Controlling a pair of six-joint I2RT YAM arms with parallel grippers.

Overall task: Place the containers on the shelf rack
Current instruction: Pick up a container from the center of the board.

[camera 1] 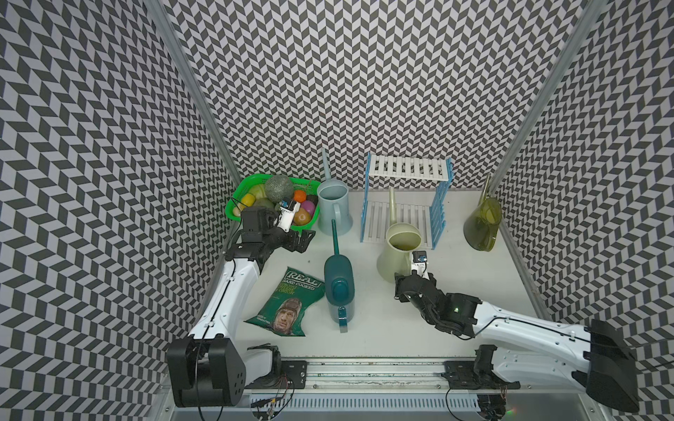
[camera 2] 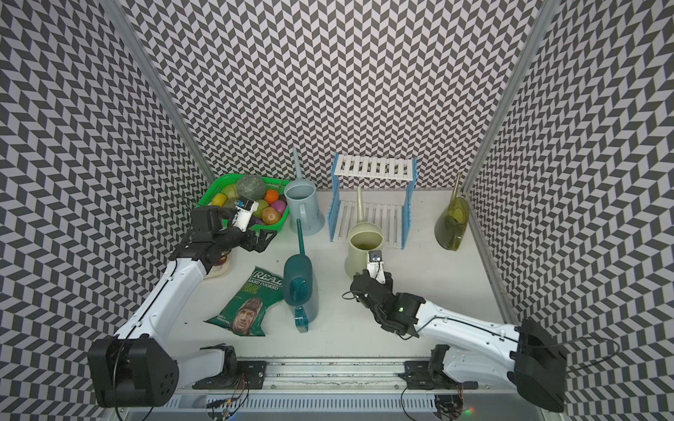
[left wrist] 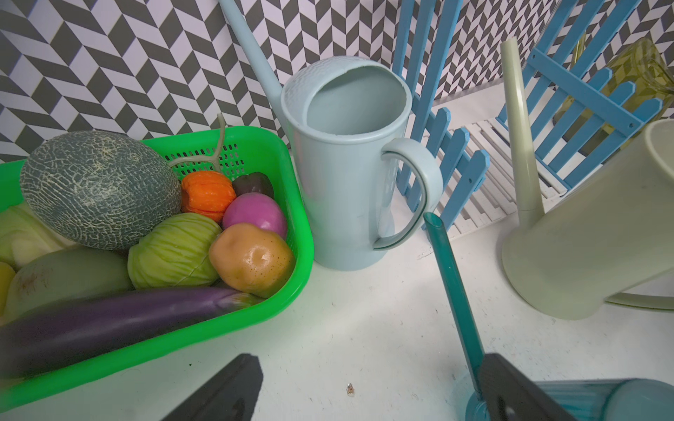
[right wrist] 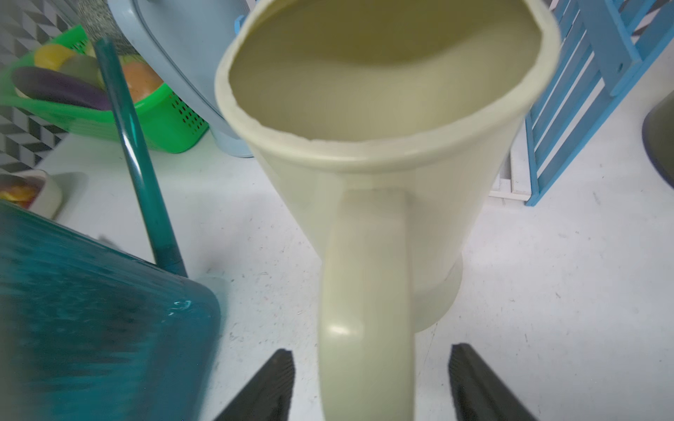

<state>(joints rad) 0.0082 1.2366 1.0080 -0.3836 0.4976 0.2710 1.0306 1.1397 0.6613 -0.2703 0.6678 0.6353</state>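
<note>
Cream plastic watering can (right wrist: pixel 383 145) upright just ahead of right gripper (right wrist: pixel 372 350), loop handle (right wrist: pixel 364 284) between its spread jaws, untouched. White-slatted, blue-framed shelf rack (camera 1: pixel 408 167) just beyond can. Left gripper (left wrist: pixel 370 359) spread wide, empty.

Left gripper (camera 1: pixel 305 241): jaws apart, empty.
Basket (camera 1: pixel 239 189): just beside the left jaws.
Blue can (camera 1: pixel 334 209): near the left jaws, ahead of them.
Teal can (camera 1: pixel 340 288): between both grippers, spout ahead of the left jaws.
Right gripper (camera 1: pixel 405 279): jaws apart around the cream can's handle.
Cream can (camera 1: pixel 397 251): at the right jaws.
Rack (camera 1: pixel 405 169): beyond the cream can.
Olive can (camera 1: pixel 481 222): well apart from the right jaws, upright.
</note>
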